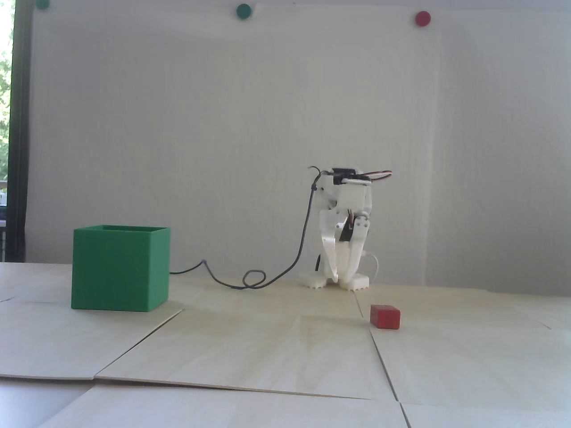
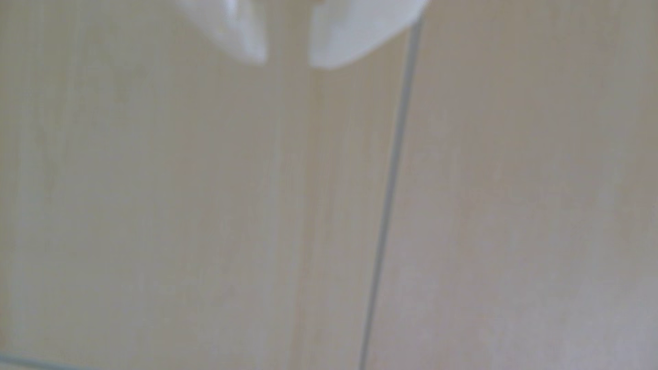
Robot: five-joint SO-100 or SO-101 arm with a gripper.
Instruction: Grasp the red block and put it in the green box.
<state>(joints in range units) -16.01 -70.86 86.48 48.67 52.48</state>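
Right of centre in the fixed view, the block (image 1: 385,316) sits untouched on the table (image 1: 267,347); the box (image 1: 120,268) stands well apart at left. Gripper (image 2: 288,64) slightly parted, empty. Nothing done yet; everything remains.

A plain white wall (image 1: 223,133) fills the back of the fixed view, evenly lit by soft daylight. Three round dots sit high on it: two green dots (image 1: 243,11) toward the left, one cut by the top edge, and a red dot (image 1: 422,18) to the right. At the far left a dark frame (image 1: 20,133) borders a window (image 1: 4,89) with bright green foliage outside. The table (image 1: 267,356) is covered with pale wooden panels laid edge to edge, their thin seams (image 1: 379,356) running across it; one panel edge near the front lifts slightly. In the wrist view the same light wood (image 2: 178,213) shows blurred, crossed by one grey seam (image 2: 388,195).
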